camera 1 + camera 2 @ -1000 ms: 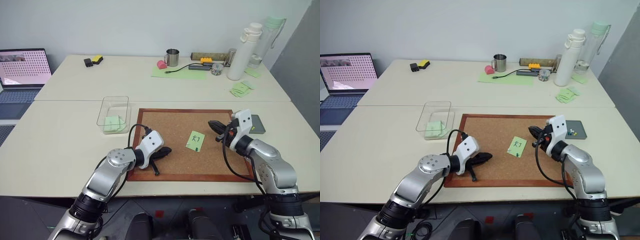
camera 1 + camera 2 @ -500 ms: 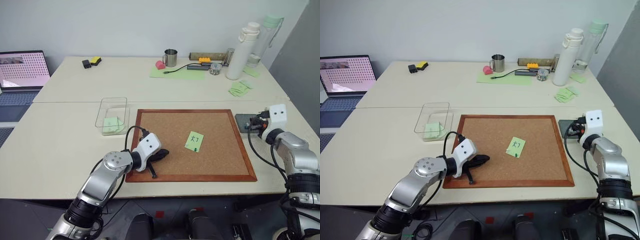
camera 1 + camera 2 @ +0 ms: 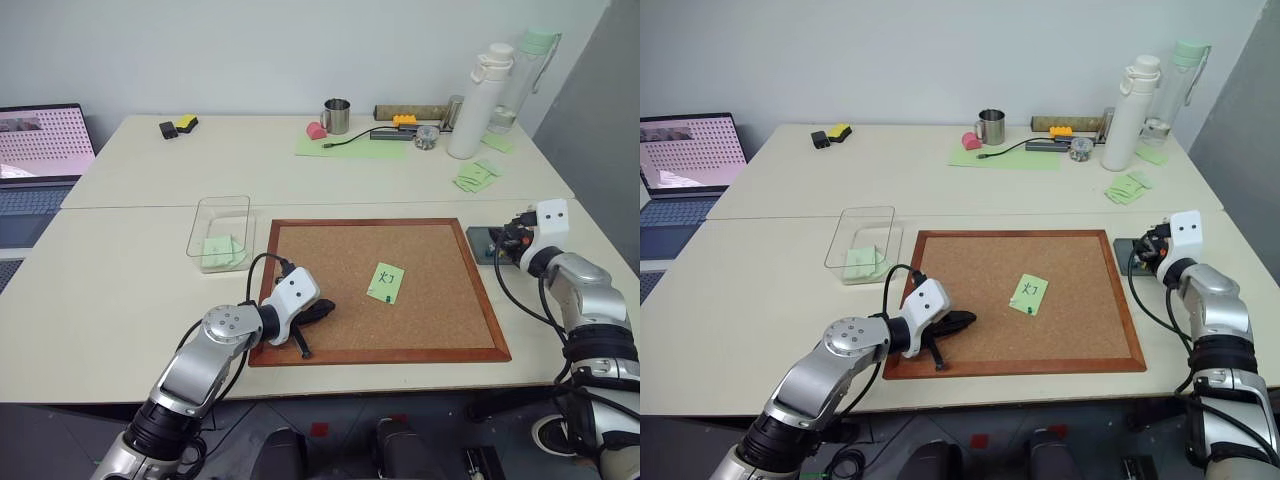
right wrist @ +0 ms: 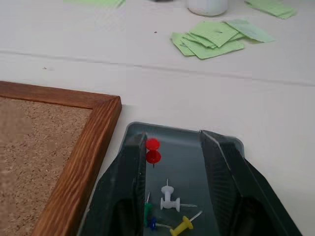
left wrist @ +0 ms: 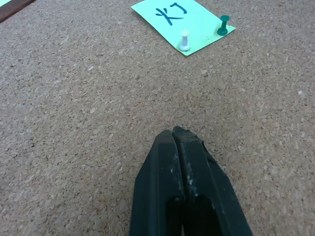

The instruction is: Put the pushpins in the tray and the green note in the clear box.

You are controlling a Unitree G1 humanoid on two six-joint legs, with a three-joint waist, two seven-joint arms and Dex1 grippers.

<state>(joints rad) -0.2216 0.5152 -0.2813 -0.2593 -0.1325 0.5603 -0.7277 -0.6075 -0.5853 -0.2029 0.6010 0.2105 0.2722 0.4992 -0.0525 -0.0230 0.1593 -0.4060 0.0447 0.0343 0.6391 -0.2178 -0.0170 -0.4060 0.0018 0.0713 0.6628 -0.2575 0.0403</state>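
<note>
a pale surface (image 3: pixel 130 290) under a plain wall carries a corkboard (image 3: pixel 340 320) at its middle.

the right hand (image 4: pixel 174 184) hovers over the tray (image 4: pixel 189 147), just past the corkboard's right edge. its fingers stand parted with nothing gripped between them. a red pin (image 4: pixel 152 150) shows close against the left finger; whether it is lying loose or falling is hard to tell. white (image 4: pixel 169 196), green, blue and yellow (image 4: pixel 182 226) pins lie in the tray below.

the left hand (image 5: pixel 178 135) hovers low over the cork with its fingers pressed together, holding nothing, probably parked clear of the work.

ahead of it, near the board's middle, the note (image 5: pixel 182 22) lies flat, fixed at one edge by a white pin (image 5: pixel 184 39) and a green pin (image 5: pixel 224 24). those two likely must come out before the note can lift.

the box (image 3: pixel 222 230) sits left of the corkboard, holding a blank green note (image 3: pixel 217 250). spare notes (image 4: pixel 211 37) lie beyond the tray.
</note>
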